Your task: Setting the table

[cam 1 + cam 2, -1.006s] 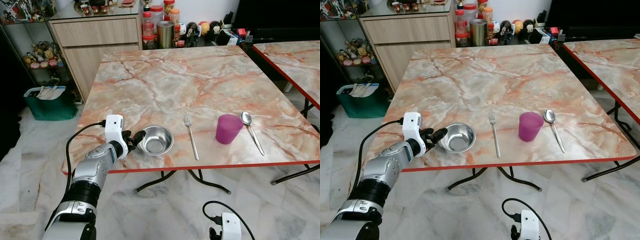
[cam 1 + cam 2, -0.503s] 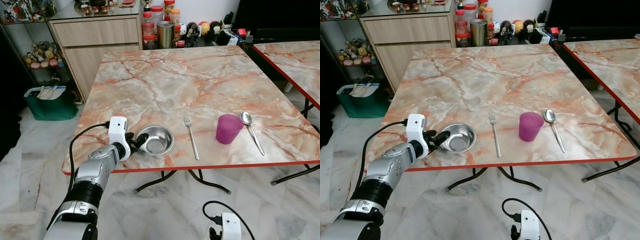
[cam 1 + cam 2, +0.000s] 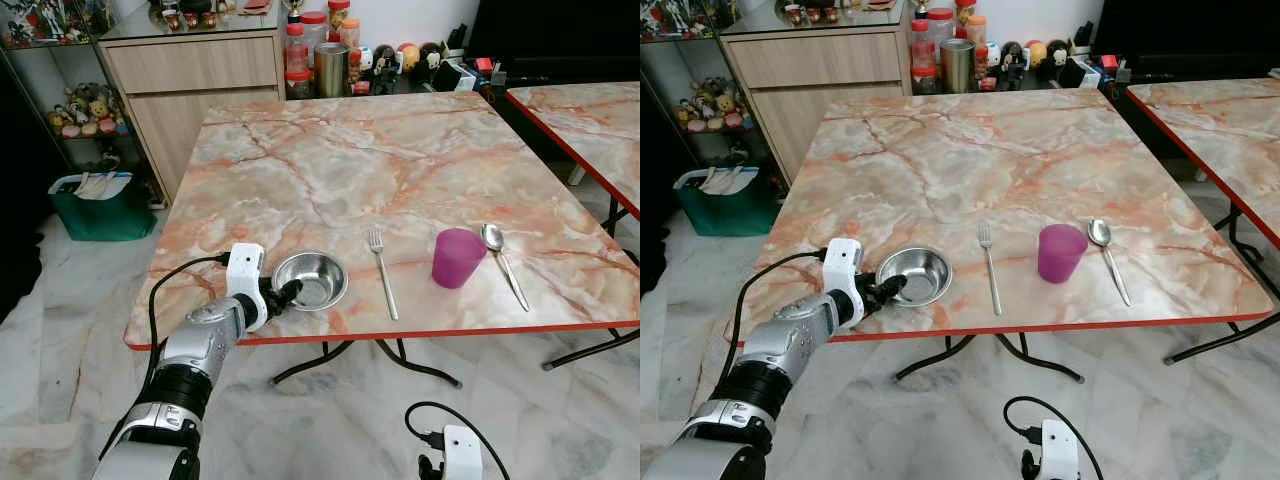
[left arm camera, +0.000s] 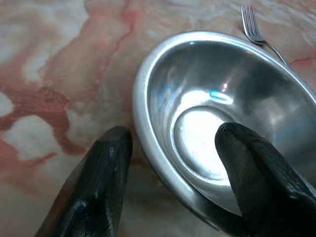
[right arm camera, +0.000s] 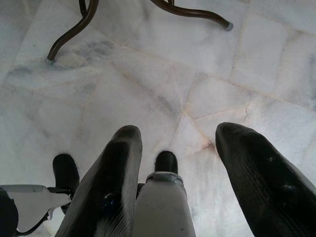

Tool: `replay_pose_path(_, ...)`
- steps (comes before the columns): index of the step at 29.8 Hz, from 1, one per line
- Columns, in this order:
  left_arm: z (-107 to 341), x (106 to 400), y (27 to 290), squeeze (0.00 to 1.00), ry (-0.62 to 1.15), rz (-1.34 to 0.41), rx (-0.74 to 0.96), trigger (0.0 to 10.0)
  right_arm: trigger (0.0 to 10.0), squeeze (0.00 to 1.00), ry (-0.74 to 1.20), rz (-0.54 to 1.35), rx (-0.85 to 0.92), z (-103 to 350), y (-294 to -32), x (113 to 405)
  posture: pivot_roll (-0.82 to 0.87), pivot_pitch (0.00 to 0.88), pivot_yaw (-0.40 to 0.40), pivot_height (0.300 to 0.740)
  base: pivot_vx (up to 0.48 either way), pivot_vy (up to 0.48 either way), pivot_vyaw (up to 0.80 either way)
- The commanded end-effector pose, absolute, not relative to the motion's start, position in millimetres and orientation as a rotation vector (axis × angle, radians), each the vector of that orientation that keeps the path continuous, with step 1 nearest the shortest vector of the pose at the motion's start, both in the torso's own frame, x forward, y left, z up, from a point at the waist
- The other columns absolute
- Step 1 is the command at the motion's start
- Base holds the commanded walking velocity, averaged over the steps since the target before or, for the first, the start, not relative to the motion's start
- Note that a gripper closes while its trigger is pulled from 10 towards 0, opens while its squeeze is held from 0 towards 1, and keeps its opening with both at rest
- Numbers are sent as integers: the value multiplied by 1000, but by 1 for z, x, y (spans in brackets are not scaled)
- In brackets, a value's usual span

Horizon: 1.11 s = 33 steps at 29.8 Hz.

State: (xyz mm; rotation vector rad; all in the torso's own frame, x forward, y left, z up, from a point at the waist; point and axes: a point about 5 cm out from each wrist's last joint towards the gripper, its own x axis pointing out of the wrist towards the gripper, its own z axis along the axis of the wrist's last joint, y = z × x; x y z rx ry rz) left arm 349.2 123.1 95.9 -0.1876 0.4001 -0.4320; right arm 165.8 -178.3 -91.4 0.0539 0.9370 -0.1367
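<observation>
The bowl (image 4: pixel 217 123) sits upright, mouth up. My left gripper (image 4: pixel 173 148) straddles its near rim, fingers (image 4: pixel 106 163) spread, one inside, one outside. My right gripper (image 5: pixel 173 148) hangs spread over the floor (image 5: pixel 148 64).

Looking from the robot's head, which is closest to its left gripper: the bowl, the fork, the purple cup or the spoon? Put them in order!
From the left gripper:
1. Bowl, at its fingers.
2. Fork, right of the bowl.
3. Purple cup, further right.
4. Spoon, just beyond the cup.

A shiny steel bowl (image 3: pixel 311 281) sits upright with its near rim between the spread fingers of my left pincer (image 4: pixel 170 148). Beyond it lie a fork (image 3: pixel 381 270), an upright purple cup (image 3: pixel 457 257) and a spoon (image 3: pixel 503 261).
</observation>
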Motion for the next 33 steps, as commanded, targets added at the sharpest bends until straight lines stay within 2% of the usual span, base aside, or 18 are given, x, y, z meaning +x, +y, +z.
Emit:
replay_pose_path(1,101,353,122,0,402,-432,-167,6392,10000,0,931,-141,60,-91,-177,168,19,0,22,736,0,0,0)
replay_pose_path(2,101,353,122,0,402,-432,-167,6392,10000,0,931,-141,60,-91,-177,168,19,0,22,736,0,0,0)
replay_pose_path(3,101,353,121,0,403,-431,-168,353,10000,0,932,-141,60,-91,-177,167,19,0,21,736,0,0,0)
replay_pose_path(4,101,353,121,0,404,-431,-168,0,10000,0,933,-141,60,-91,-177,167,19,0,22,736,0,0,0)
replay_pose_path(33,105,357,126,0,401,-428,-157,0,10000,0,934,-137,62,-90,-175,169,24,0,26,736,0,0,0)
